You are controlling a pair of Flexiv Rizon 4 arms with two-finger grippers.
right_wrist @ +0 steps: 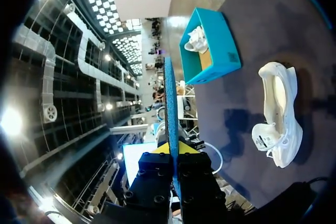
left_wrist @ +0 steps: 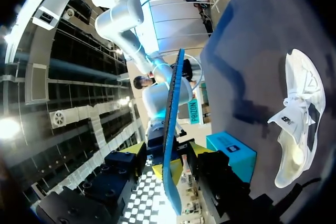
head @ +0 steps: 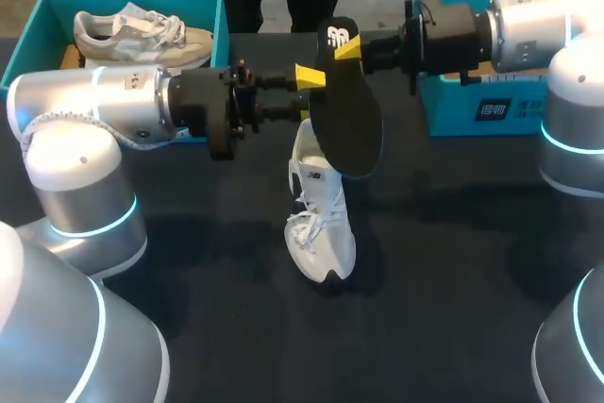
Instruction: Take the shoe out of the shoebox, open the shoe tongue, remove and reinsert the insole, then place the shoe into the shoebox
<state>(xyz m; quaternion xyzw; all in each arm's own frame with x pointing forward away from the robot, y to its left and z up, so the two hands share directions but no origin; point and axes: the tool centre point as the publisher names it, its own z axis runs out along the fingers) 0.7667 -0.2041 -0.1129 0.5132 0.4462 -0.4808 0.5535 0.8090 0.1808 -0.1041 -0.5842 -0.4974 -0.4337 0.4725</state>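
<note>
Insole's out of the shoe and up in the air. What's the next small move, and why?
Probably shut the left end effector on the insole. The right end effector is clamped on its top end above the shoe, while the left one straddles the insole, open, with gaps either side, so it has no grip yet. A second hold should steady it for steering back into the shoe.

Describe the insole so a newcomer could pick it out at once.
Start at the dark table and find the white shoe lying at its middle. Just above it, the right gripper pinches the insole between its fingers, in the air. It is a flat, black, sole-shaped sheet, unlike the bulky pale shoe below.
</note>
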